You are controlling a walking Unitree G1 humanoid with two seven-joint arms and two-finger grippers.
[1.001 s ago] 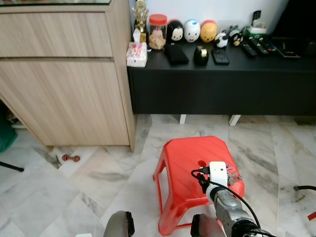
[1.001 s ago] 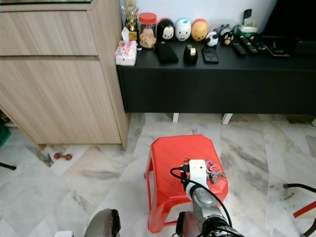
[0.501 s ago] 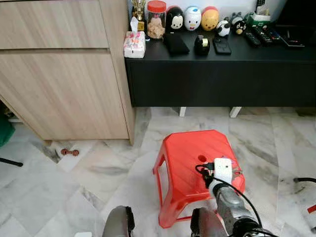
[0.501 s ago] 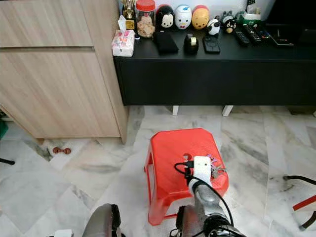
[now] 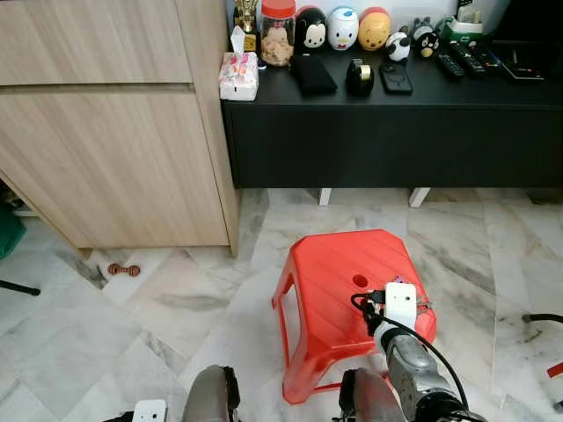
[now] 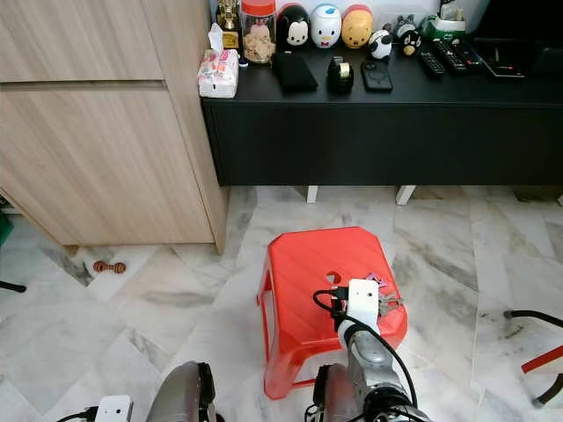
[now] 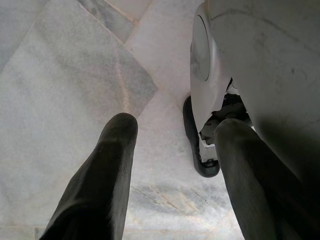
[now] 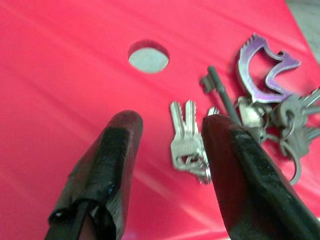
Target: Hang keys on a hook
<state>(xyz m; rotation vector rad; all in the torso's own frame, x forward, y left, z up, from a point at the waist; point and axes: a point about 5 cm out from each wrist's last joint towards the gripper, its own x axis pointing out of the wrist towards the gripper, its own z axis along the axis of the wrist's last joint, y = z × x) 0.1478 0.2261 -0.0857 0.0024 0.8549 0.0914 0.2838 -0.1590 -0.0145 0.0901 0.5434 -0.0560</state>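
Right claw (image 8: 167, 132): hangs low over the red stool (image 5: 330, 290), fingers spread apart with nothing between them; one finger (image 8: 107, 170) sits over bare red plastic, the other (image 8: 240, 170) over the edge of the key bunch.
Keys (image 8: 250, 115): lying flat on the stool's seat, toward its 4 o'clock corner; a silver pair, a long dark key, a purple cutout fob and rings, all bunched together.
Seat hole (image 8: 148, 56): at 10 o'clock from the keys, apart from them.
Left claw (image 7: 172, 150): pointing down at the marble floor (image 7: 60, 75) beside the robot's own leg, fingers parted and empty.
Stool: on the marble floor, at 6 o'clock from the black tabletop (image 5: 387, 92).
Black tabletop: carries a jar, round figurines and remotes.
Wooden cabinet (image 5: 106, 132): at 9 o'clock from the black tabletop, touching it.
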